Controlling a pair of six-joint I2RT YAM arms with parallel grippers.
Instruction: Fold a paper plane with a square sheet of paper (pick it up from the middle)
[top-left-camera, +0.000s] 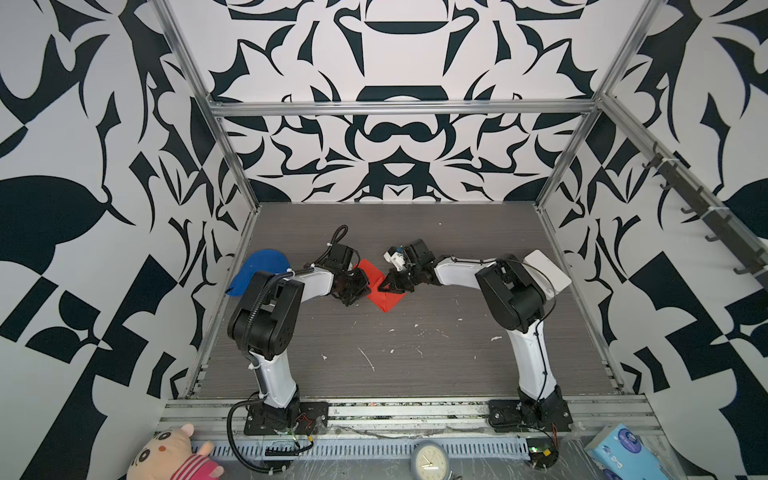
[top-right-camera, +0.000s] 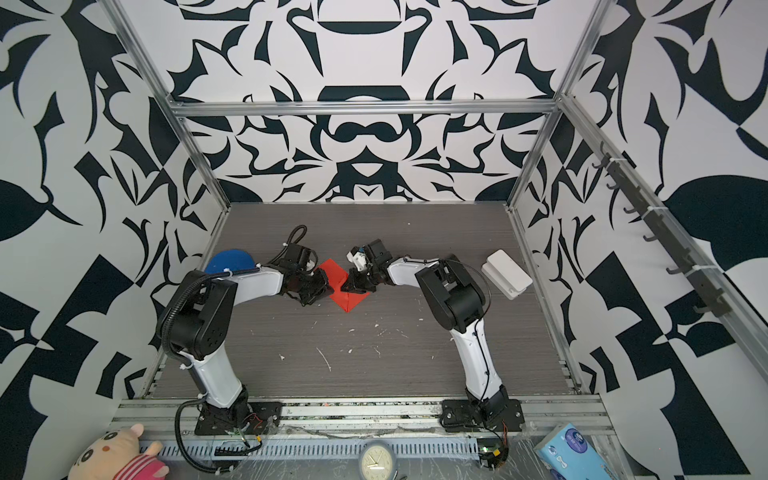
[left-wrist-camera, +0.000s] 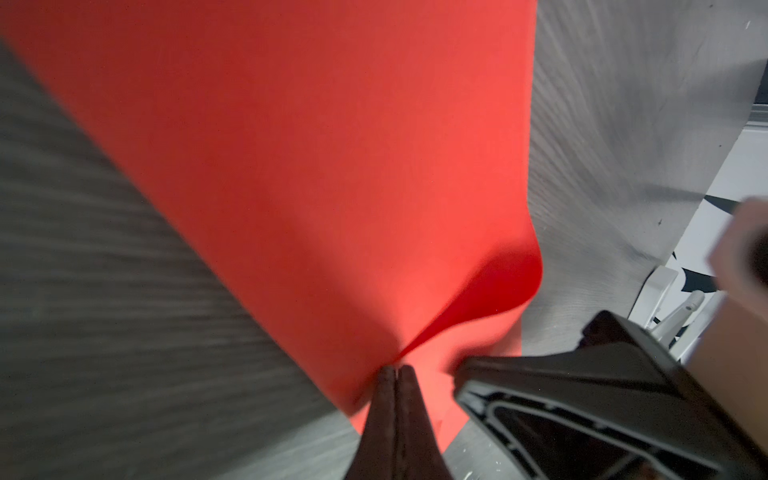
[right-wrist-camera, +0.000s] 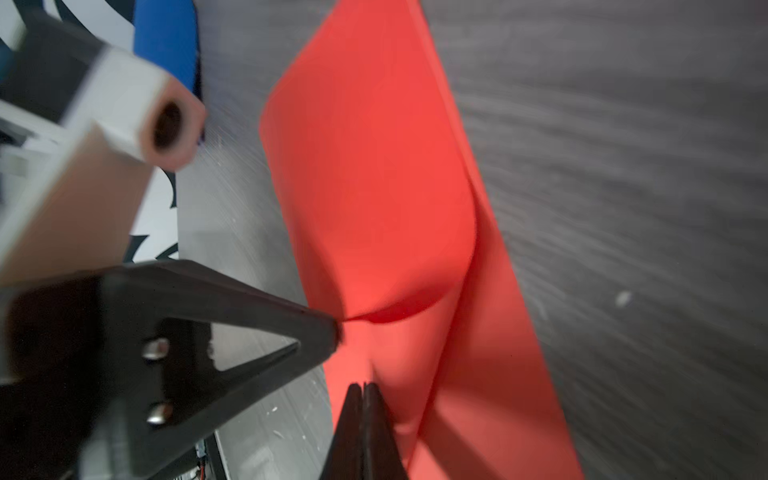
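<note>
The square sheet of paper (top-left-camera: 388, 300) is found near the middle of the tabletop (top-left-camera: 415, 365), buckled into a loose, partly raised fold with one corner lying flat. It is gripped from both sides: the left gripper (top-left-camera: 368, 287) and the right gripper (top-left-camera: 384, 286) are set almost tip to tip over it. In the wrist views each gripper is seen clenched on a pinched ridge of the red sheet, jaws pressed together. A blue cloth lump (top-left-camera: 259, 266) and a white box (top-left-camera: 548, 270) are seen well apart from the sheet, at opposite sides.
</note>
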